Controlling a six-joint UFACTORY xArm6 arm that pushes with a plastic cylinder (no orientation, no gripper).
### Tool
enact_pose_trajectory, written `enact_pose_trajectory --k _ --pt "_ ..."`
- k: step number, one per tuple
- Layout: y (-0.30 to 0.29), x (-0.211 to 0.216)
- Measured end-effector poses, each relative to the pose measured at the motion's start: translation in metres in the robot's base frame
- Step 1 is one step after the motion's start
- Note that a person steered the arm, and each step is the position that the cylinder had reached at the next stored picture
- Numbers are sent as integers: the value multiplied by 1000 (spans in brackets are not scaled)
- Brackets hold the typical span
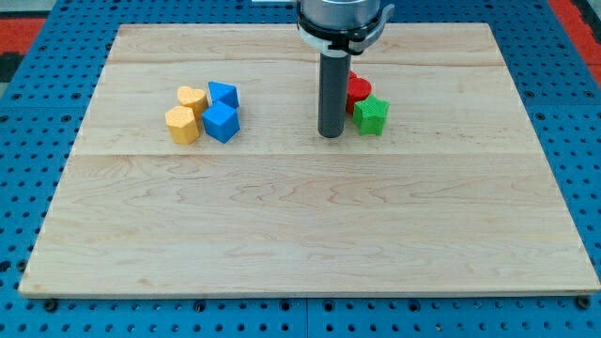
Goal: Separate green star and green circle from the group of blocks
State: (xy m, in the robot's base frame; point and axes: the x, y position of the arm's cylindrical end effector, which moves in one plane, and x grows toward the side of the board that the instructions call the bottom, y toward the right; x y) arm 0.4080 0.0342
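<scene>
My tip (331, 135) stands on the wooden board (300, 235) and holds nothing, because it is only a bare rod; it is just beside the green star (371, 115), on the view's left of it. The green star touches a red block (358, 91) that lies above it, partly hidden by the rod, and I cannot see the green circle. Well apart at the view's left, a yellow heart (192, 98), a yellow hexagon (182, 124) and two blue blocks (222, 110) lie close together.

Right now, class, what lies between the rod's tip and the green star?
Only bare board, in the camera view: my tip stands just left of the green star.
</scene>
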Motion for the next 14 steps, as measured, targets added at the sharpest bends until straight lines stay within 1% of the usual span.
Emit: enact_pose_trajectory --k 3,5,6,8,9,10,11,12,14 --pt "0 1" --pt "-10 13" --pt "16 13" --pt "32 -3" --pt "-8 12" --pt "-33 -20" --pt "-34 -60" --pt "-11 -67" --pt "36 -26"
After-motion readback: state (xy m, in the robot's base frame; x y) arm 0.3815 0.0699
